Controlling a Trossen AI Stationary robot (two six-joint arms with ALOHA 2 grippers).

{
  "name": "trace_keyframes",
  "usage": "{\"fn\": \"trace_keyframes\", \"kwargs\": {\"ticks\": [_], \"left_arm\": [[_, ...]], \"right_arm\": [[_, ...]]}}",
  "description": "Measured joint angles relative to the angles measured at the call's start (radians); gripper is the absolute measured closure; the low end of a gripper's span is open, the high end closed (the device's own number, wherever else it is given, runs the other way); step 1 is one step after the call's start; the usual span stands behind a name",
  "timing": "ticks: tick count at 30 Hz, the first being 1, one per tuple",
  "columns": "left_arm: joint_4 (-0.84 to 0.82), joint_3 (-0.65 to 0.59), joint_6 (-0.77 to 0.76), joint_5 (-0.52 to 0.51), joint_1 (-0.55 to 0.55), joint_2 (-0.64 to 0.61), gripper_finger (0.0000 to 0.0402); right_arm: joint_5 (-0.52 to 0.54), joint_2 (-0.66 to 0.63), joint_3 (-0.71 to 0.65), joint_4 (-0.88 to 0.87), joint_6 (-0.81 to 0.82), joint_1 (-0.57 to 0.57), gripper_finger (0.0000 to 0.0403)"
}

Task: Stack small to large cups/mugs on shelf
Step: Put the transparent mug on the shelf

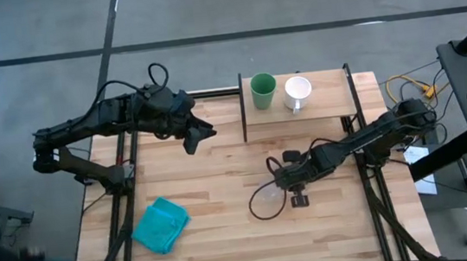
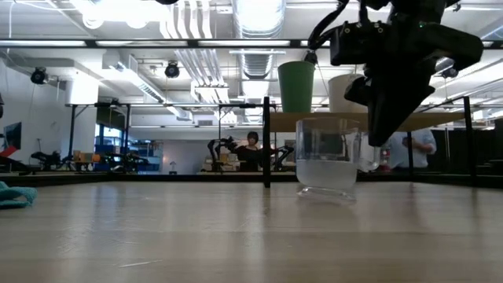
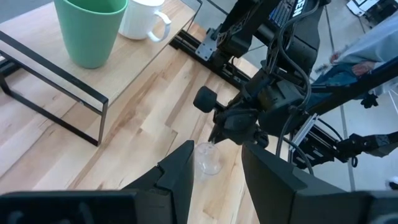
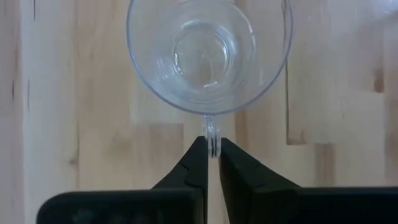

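The small clear cup [image 4: 208, 50] stands upright on the table, also seen in the low view [image 2: 326, 161] and faintly in the high view [image 1: 267, 201]. My right gripper [image 4: 212, 144] is at its side, shut on its thin clear handle. The green tumbler [image 1: 263, 91] and the white mug [image 1: 297, 92] stand side by side on the shelf [image 1: 327, 108], the mug's handle toward the near side. My left gripper [image 3: 217, 168] is open and hovers over the table left of the shelf [image 1: 195, 136], touching nothing. My right gripper pinches the clear cup's small handle [image 4: 212, 129] between its two fingertips [image 4: 200, 152]. The fingers slant down from above on the table's right side [image 2: 381, 126]. The cup stands upright with its base [image 2: 326, 192] on the table.
A teal folded cloth [image 1: 161, 225] lies near the table's front left. The shelf's black frame [image 1: 242, 108] stands at the far middle of the table. The right part of the shelf board, beside the mug, is bare. People and equipment show in the room beyond.
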Motion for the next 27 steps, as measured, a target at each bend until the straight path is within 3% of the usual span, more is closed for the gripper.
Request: {"fn": "trace_keyframes", "kwargs": {"ticks": [8,14,19,27], "left_arm": [[-0.002,-0.012,0.0,0.006,0.0,0.0,0.0281],[-0.001,-0.015,0.0,0.006,-0.001,0.0,0.0281],[-0.002,-0.022,0.0,0.006,-0.001,0.0,0.0281],[-0.006,-0.027,0.0,0.019,-0.001,0.0,0.0281]], "right_arm": [[0.005,-0.009,0.0,0.013,0.174,0.0,0.0385],[0.084,-0.036,0.054,-0.05,0.248,0.0,0.0385],[0.11,-0.04,0.146,-0.251,0.311,0.001,0.0385],[0.275,-0.057,0.295,-0.601,0.541,0.04,0.0386]]}}
